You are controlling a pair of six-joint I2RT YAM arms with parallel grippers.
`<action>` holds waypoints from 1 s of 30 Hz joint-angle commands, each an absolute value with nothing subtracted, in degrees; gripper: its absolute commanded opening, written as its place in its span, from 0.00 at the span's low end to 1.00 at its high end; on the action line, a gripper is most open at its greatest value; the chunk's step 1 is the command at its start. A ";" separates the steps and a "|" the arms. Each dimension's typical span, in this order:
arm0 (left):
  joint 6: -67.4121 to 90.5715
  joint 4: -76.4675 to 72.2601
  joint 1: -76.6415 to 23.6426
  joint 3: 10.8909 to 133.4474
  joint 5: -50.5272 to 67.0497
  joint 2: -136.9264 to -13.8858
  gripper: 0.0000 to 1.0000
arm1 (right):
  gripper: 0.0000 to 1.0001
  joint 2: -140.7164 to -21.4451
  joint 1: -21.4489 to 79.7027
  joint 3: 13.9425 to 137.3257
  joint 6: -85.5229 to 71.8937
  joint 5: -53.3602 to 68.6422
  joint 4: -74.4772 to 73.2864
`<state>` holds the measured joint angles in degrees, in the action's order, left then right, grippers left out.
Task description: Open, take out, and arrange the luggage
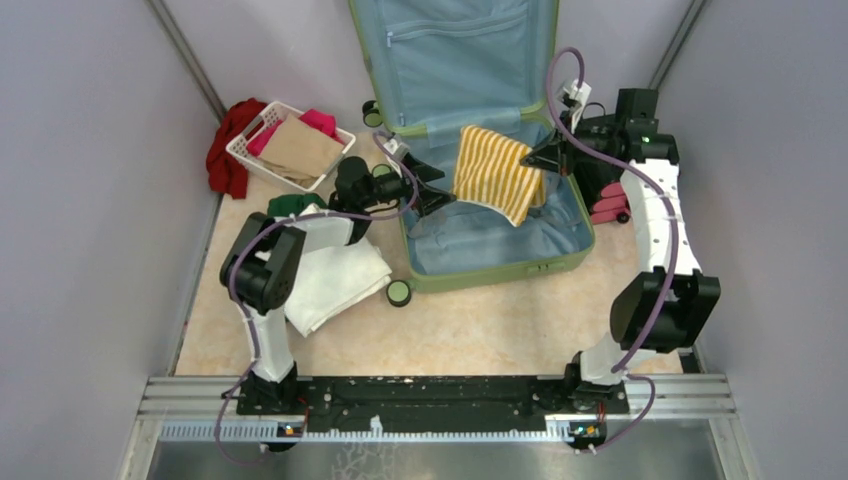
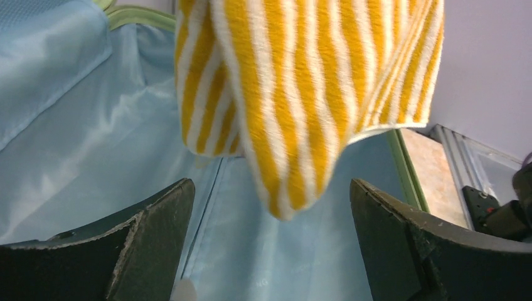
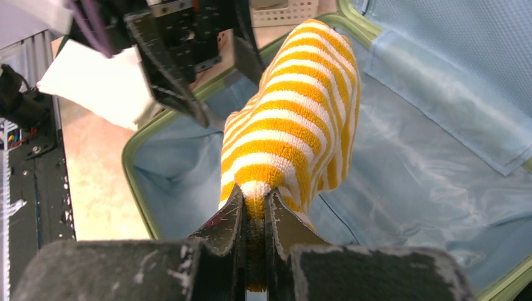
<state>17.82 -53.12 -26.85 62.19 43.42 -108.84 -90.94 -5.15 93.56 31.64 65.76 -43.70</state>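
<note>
Fingers, left gripper [image 2: 271, 188]: two, spread wide, gripping nothing; they sit over the suitcase's left rim.
Fingers, right gripper [image 3: 254, 199]: two, pinched shut on one end of the towel.
Red cloth [image 1: 228, 150]: one heap, far left of the left fingers.
Basket [image 1: 243, 150]: one, white, holding tan and pink cloths, left of the left fingers.
Folded white cloth [image 1: 335, 280]: one, left of the left fingers, nearer the bases.
Sage-green suitcase [image 1: 500, 268]: one, open, lid upright, blue-lined base below both finger pairs.
Yellow-and-white striped towel [image 1: 492, 172]: one, hanging between the two finger pairs.

Bright, even light; soft close-ups.
</note>
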 commanded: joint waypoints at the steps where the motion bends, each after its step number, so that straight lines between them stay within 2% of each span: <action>1: 26.91 -68.91 -25.31 67.97 53.37 -114.61 0.99 | 0.00 -86.06 -5.54 96.64 36.87 71.77 -46.89; 11: 41.48 -87.77 -25.40 76.18 60.70 -124.91 0.99 | 0.00 -80.34 -3.68 94.16 42.09 75.37 -52.10; 18: 49.60 -91.81 -27.52 83.24 66.03 -128.22 0.99 | 0.00 -78.37 -2.29 91.85 41.40 74.96 -51.49; 20: 52.79 -94.52 -27.75 84.13 66.69 -128.62 0.95 | 0.00 -78.17 -2.26 91.69 41.35 74.54 -51.51; 23: 57.53 -98.35 -27.98 84.44 67.06 -129.12 0.84 | 0.00 -78.09 -2.24 91.26 41.22 73.93 -51.04; 25: 61.06 -101.55 -28.49 84.97 67.24 -130.01 0.71 | 0.00 -78.20 -2.24 90.95 40.70 73.99 -50.37; 26: 62.73 -102.51 -28.79 85.39 67.16 -130.52 0.61 | 0.00 -78.20 -2.26 90.84 40.16 73.96 -49.59; 28: 64.92 -102.63 -29.25 86.43 67.26 -131.38 0.30 | 0.00 -78.05 -2.27 90.35 38.84 73.65 -47.96; 30: 66.16 -102.74 -29.35 86.11 68.11 -131.29 0.07 | 0.00 -77.71 -2.27 89.91 37.32 72.82 -46.23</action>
<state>60.01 -88.73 -28.73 84.66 66.00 -129.99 -80.09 -2.39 89.97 39.24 71.53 -51.59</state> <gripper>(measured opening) 0.262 0.046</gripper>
